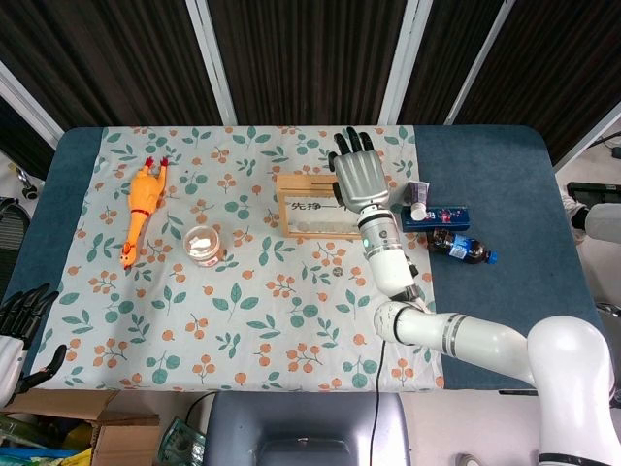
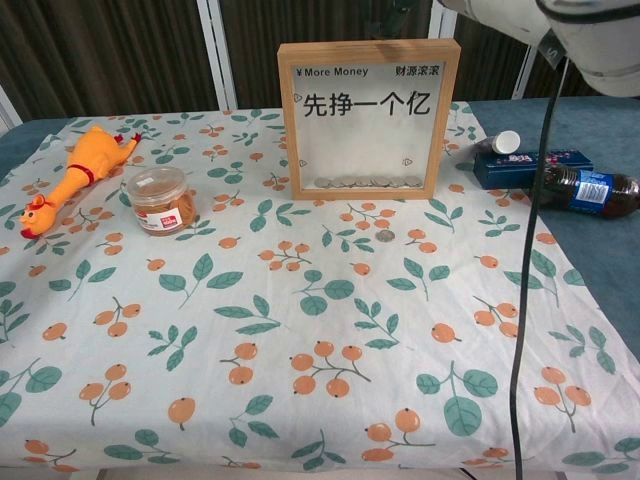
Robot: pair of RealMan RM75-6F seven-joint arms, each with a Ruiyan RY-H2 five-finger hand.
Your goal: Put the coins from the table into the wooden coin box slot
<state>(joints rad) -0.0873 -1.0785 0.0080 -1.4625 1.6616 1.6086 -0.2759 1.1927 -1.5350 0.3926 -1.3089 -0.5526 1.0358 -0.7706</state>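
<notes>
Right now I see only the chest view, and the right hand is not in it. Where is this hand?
Observer: In the head view, the right hand is over the right end of the wooden coin box, fingers spread, with nothing in it.
Operator: And the left hand?
Observer: The left hand is off the table's front left corner, fingers apart, holding nothing.
Operator: I see one coin on the cloth. Is the arm near it?
Observer: Yes, the coin lies just left of the right forearm, on the robot's side of the box.
</notes>
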